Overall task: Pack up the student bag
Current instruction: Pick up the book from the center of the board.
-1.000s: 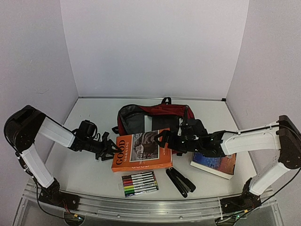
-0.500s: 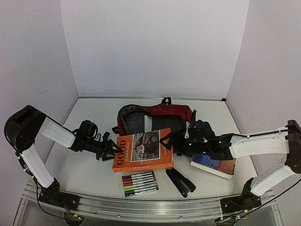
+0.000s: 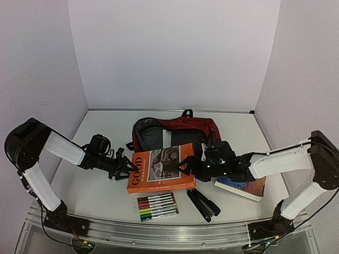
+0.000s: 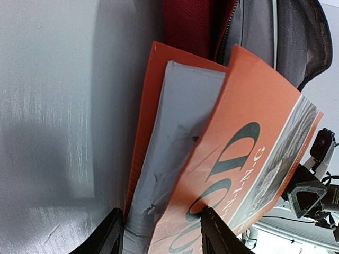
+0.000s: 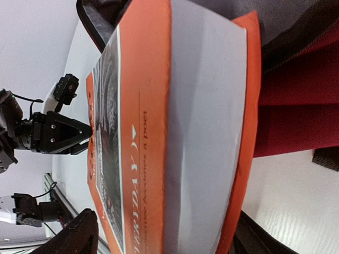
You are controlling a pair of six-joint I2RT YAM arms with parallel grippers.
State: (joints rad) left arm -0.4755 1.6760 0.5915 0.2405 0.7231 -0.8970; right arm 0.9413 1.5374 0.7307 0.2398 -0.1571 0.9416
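Orange book (image 3: 160, 169), step in hand: by the look of it, a two-armed lift into the student bag (image 3: 183, 127); lying flat just in front of the bag's mouth.
Left gripper (image 3: 125, 165): clamped across the book's left end at about half spread, one finger under, one over. Best to keep the top cover, seen in the left wrist view, flat on the pages during any lift.
Right gripper (image 3: 186, 165): set wide astride the book's right end; impossible to tell whether pressing on the covers. Better seated deep and square before taking weight.
Path, as a judgement: both ends raised level, far edge tipped down into the grey opening, clear of the zipper and the sagging fabric rim.
Marker pack (image 3: 157, 206): clear sleeve near the front of the table (image 3: 100, 132), filled with a row of coloured markers.
Student bag: mid-table, just behind the book, unzipped, mouth turned left and forward; only grey lining (image 3: 153, 135) visible inside, depths hidden.
Further right, unpacked: black folded tool (image 3: 203, 203), second book (image 3: 241, 185).
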